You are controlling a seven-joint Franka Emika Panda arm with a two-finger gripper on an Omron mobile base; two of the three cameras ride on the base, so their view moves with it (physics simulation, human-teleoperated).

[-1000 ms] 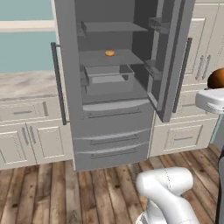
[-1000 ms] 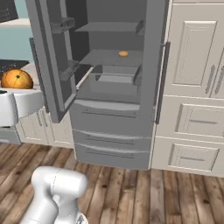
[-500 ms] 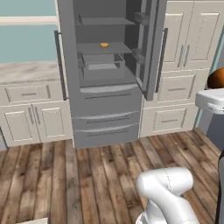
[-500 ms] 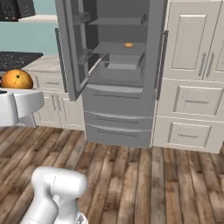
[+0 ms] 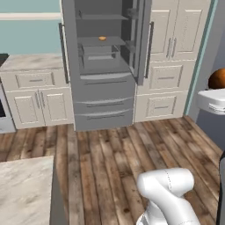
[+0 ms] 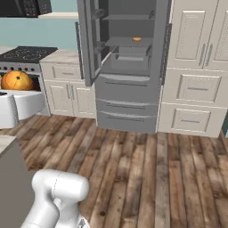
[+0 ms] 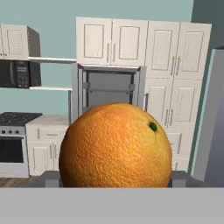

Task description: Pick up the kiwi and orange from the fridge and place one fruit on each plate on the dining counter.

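The orange (image 7: 116, 146) is large and close in the hand view, with a small dark spot at its upper right. My gripper (image 7: 114, 180) is shut on it, and a dark fingertip (image 7: 49, 178) shows on either side. In the base views the orange (image 5: 217, 79) (image 6: 16, 81) rides on the white hand, well away from the fridge. The fridge (image 5: 103, 66) (image 6: 129, 67) stands open across the wooden floor. A corner of the dining counter (image 5: 24, 189) shows at lower left. The kiwi and the plates are out of view.
A flat pale orange disc (image 5: 102, 38) (image 6: 136, 39) lies on a fridge shelf. White cabinets (image 5: 169, 57) flank the fridge. A stove (image 6: 26, 53) and a microwave (image 7: 15, 73) stand to the left. Wooden floor (image 6: 147, 169) stretches between me and the fridge.
The whole picture has shifted: the base has backed away from the fridge, which now looks smaller and farther. The dining counter's corner has come into view. The orange stays in the gripper.
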